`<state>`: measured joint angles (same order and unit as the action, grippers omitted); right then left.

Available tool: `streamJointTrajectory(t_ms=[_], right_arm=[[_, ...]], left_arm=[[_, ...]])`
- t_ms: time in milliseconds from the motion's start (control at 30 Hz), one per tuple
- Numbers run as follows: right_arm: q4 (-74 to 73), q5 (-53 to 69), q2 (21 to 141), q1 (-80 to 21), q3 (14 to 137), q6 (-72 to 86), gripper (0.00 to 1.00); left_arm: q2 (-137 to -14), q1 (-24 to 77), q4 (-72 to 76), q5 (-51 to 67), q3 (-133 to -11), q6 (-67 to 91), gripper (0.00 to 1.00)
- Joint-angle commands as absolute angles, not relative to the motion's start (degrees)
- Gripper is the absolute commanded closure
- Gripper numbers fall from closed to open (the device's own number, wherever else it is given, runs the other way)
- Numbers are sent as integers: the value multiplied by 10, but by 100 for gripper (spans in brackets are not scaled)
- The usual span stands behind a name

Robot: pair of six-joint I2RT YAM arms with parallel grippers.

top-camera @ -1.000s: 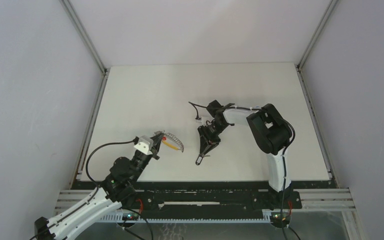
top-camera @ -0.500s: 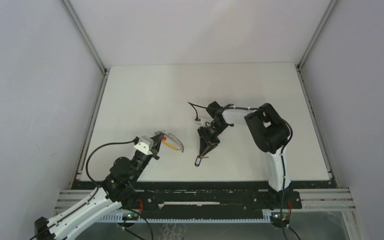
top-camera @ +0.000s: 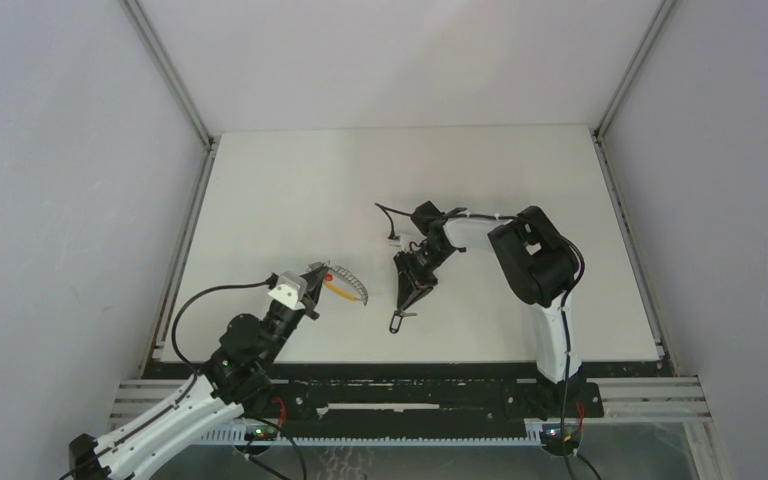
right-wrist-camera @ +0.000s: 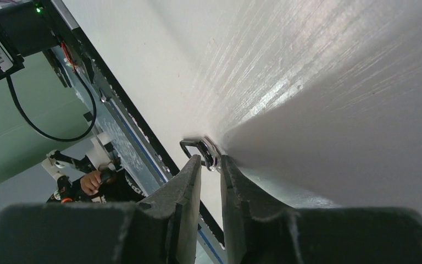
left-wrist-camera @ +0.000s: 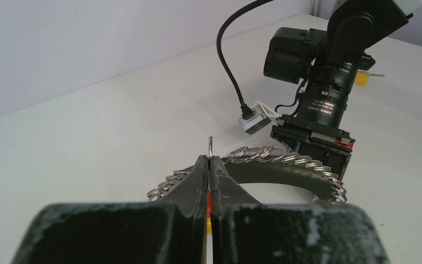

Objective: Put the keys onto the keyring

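**Grey-walled cell, white table: keyring clamped, key between the tips**

I'm looking at a white table boxed in by plain grey walls. My left gripper is pinched tight on the keyring, above the table, a little left of its middle. The right arm's wrist stands just behind the keyring's curved row of split rings. The right gripper has its tips narrowly apart, straddling a black-rimmed key by the near edge. I can't tell if they touch it. Only the left wrist view shows a yellow-headed key beyond that wrist.
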<state>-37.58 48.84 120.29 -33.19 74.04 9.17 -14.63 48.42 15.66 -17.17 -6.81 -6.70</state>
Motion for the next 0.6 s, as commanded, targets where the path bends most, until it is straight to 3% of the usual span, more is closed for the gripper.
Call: streamJointTrajectory(t_ms=[0,567], right_arm=[[-361,483,1212,-337,763,91,80],[-420,436,1206,-362,777,63,81]], left_arm=[[-147,487,187,-161,-74,-77,100],[-143,487,185,-159,-74,-75,100]])
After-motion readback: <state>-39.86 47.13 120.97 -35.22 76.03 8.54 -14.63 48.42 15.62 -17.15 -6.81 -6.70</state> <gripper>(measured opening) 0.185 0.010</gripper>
